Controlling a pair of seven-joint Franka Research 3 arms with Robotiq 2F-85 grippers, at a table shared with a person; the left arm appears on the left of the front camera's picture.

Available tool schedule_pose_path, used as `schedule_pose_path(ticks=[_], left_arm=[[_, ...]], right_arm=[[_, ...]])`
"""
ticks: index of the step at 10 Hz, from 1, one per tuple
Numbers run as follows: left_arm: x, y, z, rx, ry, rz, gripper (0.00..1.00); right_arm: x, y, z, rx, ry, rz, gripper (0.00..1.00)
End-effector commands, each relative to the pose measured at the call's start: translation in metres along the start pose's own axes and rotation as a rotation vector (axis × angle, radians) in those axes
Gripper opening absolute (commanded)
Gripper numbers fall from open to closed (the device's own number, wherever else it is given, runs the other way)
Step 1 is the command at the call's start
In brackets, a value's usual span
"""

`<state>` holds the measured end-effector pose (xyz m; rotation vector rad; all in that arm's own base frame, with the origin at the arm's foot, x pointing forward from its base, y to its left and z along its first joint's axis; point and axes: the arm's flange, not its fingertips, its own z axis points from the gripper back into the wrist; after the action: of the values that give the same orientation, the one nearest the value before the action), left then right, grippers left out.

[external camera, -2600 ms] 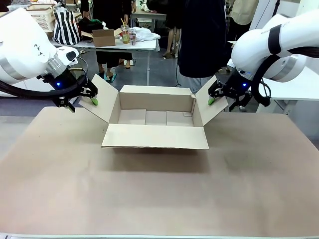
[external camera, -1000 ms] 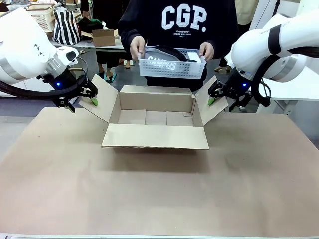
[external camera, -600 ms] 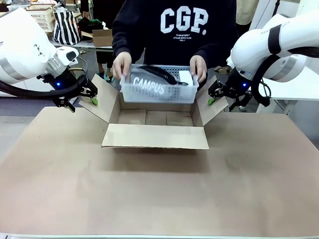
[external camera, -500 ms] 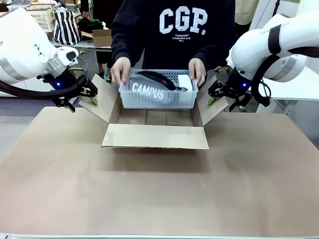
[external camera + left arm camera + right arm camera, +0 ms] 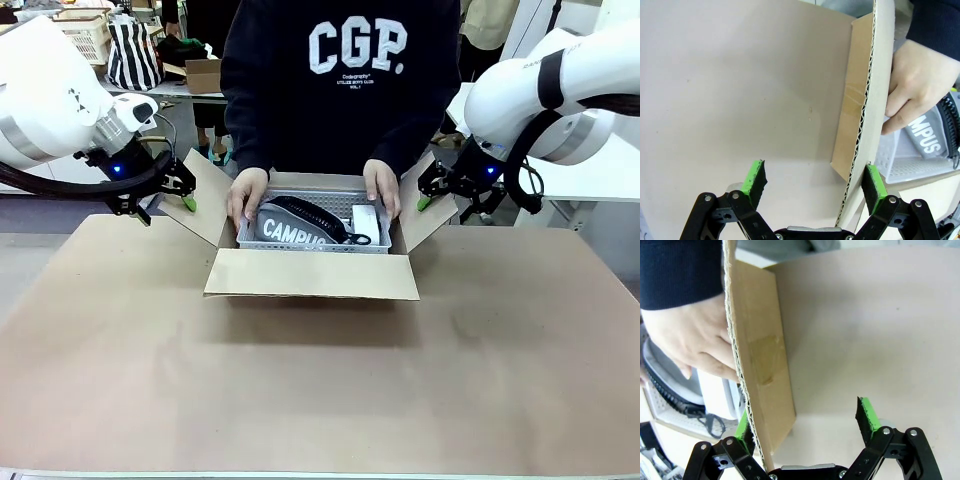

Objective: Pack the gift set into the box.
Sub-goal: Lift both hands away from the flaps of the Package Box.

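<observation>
The box [image 5: 310,276] stands open at mid-table with its flaps spread. A person's hands [image 5: 245,194] hold the gift set [image 5: 312,232] down inside it: a white perforated basket with a grey "CAMPUS" pouch, a black cord and a white item. My left gripper [image 5: 186,196] is open at the left flap; the left wrist view has that flap's edge [image 5: 856,115] running down beside the right finger of the gripper [image 5: 814,179]. My right gripper [image 5: 425,197] is open at the right flap [image 5: 760,355], whose edge crosses the left finger of the gripper [image 5: 807,422].
The person in a dark sweatshirt [image 5: 345,70] leans over the box's far side. Brown paper covers the table [image 5: 320,400], with bare room in front of the box. A white table [image 5: 600,180] lies behind my right arm.
The person came up holding the basket and lowered it into the box. Both arms stay where they were at the side flaps.
</observation>
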<state>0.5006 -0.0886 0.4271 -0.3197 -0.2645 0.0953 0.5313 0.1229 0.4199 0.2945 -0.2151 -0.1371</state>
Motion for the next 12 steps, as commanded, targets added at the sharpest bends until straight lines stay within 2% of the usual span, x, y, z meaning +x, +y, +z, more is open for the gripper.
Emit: schedule_pose_path(ticks=[1,12], left_arm=[[0.0000,-0.0008,0.0007,0.018,-0.008,0.008,1.00],[0.0000,-0.0008,0.0007,0.018,-0.008,0.008,1.00]], right_arm=[[0.0027,0.0014,-0.0016,-0.015,0.013,0.006,1.00],[0.0027,0.0014,-0.0016,-0.015,0.013,0.006,1.00]])
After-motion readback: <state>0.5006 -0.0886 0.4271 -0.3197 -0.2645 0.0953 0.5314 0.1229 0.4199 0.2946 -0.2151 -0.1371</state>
